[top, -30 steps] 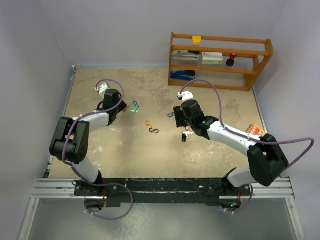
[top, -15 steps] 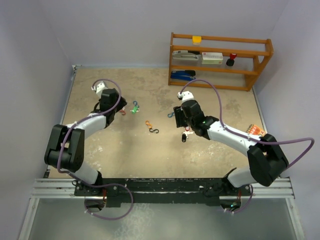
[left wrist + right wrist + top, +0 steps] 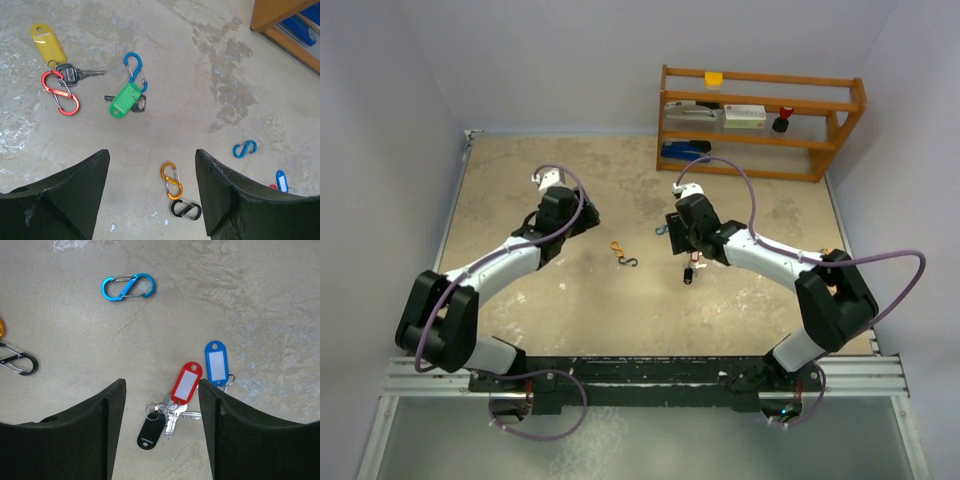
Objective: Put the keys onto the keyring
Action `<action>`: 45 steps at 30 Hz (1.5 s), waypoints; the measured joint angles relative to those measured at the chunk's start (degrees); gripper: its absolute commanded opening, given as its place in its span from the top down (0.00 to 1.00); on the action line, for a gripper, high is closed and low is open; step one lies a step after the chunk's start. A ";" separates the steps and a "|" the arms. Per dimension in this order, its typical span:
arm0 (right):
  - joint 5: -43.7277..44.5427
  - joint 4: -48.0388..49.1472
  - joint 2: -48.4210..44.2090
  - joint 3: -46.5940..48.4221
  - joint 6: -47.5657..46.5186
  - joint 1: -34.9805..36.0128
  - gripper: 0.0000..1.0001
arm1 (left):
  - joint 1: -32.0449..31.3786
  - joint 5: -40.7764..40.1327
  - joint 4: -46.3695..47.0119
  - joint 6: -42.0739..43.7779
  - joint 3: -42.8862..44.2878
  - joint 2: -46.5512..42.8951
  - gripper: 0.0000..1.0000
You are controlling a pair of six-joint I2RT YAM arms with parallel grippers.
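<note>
In the left wrist view a yellow-tagged key (image 3: 48, 44) lies by a red clip (image 3: 60, 92). A green-tagged key (image 3: 125, 98) lies by a blue clip (image 3: 135, 67). My left gripper (image 3: 152, 160) is open and empty above the floor, short of them; it also shows in the top view (image 3: 582, 215). In the right wrist view a red-tagged key (image 3: 187, 382), a black fob (image 3: 151, 431) and a blue-tagged key (image 3: 216, 362) lie bunched together. My right gripper (image 3: 162, 385) hovers open over the red tag and fob; it also shows in the top view (image 3: 685, 245).
An orange clip (image 3: 172, 180) and a black clip (image 3: 186, 209) lie between the arms, also seen from above as orange clip (image 3: 616, 247). Another blue clip (image 3: 128, 287) lies beyond the right gripper. A wooden shelf (image 3: 760, 120) stands at the back right.
My left arm has swung right and now hangs over the spot where the green-tagged key lay in the top view. My right gripper has barely moved.
</note>
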 measured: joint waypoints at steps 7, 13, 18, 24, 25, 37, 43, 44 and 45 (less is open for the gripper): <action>-1.05 -0.35 0.17 0.59 0.00 0.00 0.37 | -0.68 2.16 1.29 -0.17 -3.15 -2.25 0.31; -1.05 -0.39 0.50 1.29 -0.02 0.00 0.37 | -5.16 2.14 -2.10 -0.07 -0.15 2.89 0.31; -1.05 -0.33 0.72 1.79 0.00 0.00 0.36 | -10.73 0.81 -7.76 -0.24 6.86 9.86 0.30; -1.03 -0.35 0.72 1.79 0.00 0.00 0.37 | -13.03 -0.42 -12.02 -0.81 9.66 13.55 0.31; -1.01 -0.35 0.72 1.79 0.00 0.00 0.36 | -13.05 -0.81 -12.63 -0.87 9.86 13.97 0.31; -1.01 -0.02 0.15 1.42 0.02 -0.52 0.36 | -14.03 -3.26 -15.63 -2.12 10.62 15.89 0.37; -1.03 0.26 -1.18 0.39 0.07 -0.76 0.37 | -14.40 -4.52 -16.20 -2.84 10.82 17.31 0.39; -1.03 0.35 -1.42 0.15 0.07 -0.81 0.36 | -14.45 -4.74 -16.24 -3.15 10.82 17.33 0.39; -1.05 0.37 -1.70 -0.13 0.11 -0.87 0.36 | -14.49 -5.03 -16.24 -3.32 10.84 17.33 0.39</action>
